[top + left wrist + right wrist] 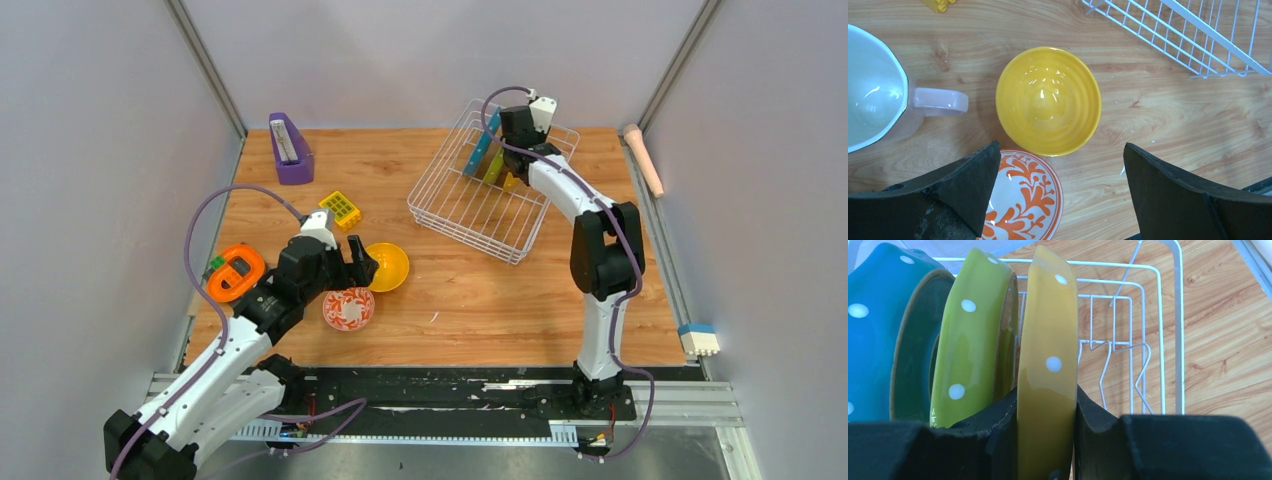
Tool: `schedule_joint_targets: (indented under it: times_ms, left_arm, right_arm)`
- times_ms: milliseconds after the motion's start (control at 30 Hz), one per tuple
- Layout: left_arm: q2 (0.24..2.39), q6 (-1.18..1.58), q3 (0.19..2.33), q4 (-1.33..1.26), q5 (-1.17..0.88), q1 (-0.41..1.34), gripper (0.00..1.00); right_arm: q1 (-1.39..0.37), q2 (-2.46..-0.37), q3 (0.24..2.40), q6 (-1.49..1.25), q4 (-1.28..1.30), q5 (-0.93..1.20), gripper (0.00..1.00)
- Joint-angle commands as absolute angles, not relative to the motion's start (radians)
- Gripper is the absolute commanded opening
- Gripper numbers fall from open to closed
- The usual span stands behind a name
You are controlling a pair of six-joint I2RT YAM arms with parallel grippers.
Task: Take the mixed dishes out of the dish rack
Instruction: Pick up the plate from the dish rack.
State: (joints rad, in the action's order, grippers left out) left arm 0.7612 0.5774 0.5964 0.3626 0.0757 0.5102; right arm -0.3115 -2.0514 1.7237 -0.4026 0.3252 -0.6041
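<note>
The white wire dish rack [480, 200] stands at the back right. In it the blue plate [883, 335], green plate [968, 335] and yellow plate [1048, 355] stand upright on edge. My right gripper [1047, 440] is shut on the yellow plate's rim, a finger on each face. The plain yellow bowl [388, 266] and the red-and-white patterned bowl [348, 309] sit on the table at front left, touching. My left gripper [1060, 195] is open and empty above them. A pinkish cup [878, 95] with a handle stands to the left in the left wrist view.
A purple wedge-shaped holder [289, 150] stands at the back left. A yellow grid block [340, 208] lies near the middle. An orange round gadget [235, 272] lies by the left arm. A pink stick [643, 158] and a blue-and-white block [699, 339] lie off the right edge.
</note>
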Motion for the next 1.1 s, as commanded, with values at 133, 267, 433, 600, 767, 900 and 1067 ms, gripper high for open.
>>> schedule_joint_targets:
  times_ms: [133,267,433,600,767,900,1067]
  left_arm:
    - [0.762,0.579,0.600,0.346,0.076,0.509,1.00]
    - [0.761,0.580,0.601,0.348,0.078,0.508,1.00]
    - [0.757,0.581,0.601,0.347,0.076,0.509,1.00]
    - [0.752,0.580,0.602,0.350,0.074,0.509,1.00]
    - [0.745,0.579,0.603,0.351,0.073,0.509,1.00]
    - [0.741,0.581,0.603,0.351,0.071,0.509,1.00]
    - [0.738,0.582,0.603,0.353,0.071,0.509,1.00]
  right_arm:
    - [-0.334,-2.057,1.821,-0.334,0.298,-0.661,0.10]
    - [-0.342,-2.058,1.840,-0.312,0.298,-0.705,0.01]
    - [-0.354,-2.055,1.854,-0.289,0.298,-0.749,0.00]
    - [-0.364,-2.046,1.886,-0.288,0.298,-0.774,0.00]
    - [-0.367,-2.040,1.919,-0.283,0.298,-0.792,0.00]
    - [-0.368,-2.042,1.939,-0.269,0.298,-0.795,0.00]
    - [-0.369,-2.033,1.951,-0.265,0.298,-0.803,0.00]
